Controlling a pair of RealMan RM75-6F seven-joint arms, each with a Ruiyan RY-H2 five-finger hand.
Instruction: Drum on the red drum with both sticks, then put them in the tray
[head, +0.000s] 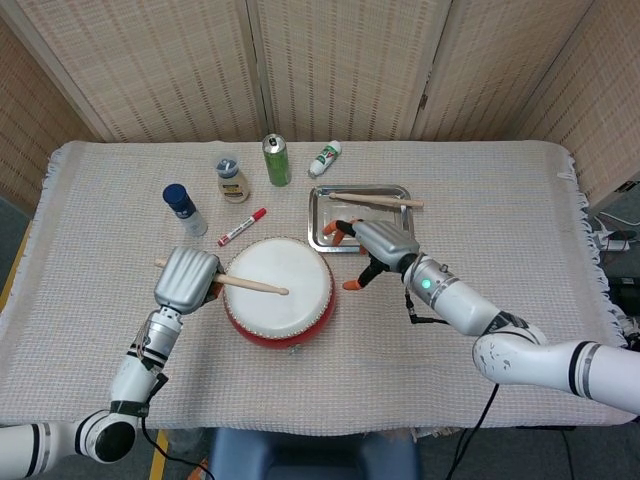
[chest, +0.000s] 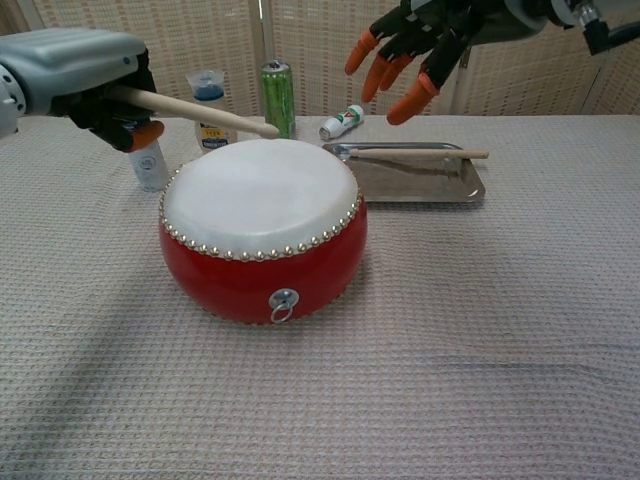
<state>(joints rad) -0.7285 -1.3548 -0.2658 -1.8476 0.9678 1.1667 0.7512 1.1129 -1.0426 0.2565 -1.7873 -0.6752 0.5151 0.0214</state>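
The left hand (head: 186, 280) grips one drumstick (head: 253, 286) by its butt, the shaft reaching out over the white skin of the red drum (head: 279, 291), which sits near the middle of the table. In the chest view the stick's tip (chest: 268, 130) hangs just above the drumhead. The right hand (head: 372, 246) is up in the air, fingers (chest: 404, 102) spread wide, holding nothing. The second drumstick (head: 376, 199) lies across the far side of the metal tray (head: 316, 222), just behind the drum toward the right.
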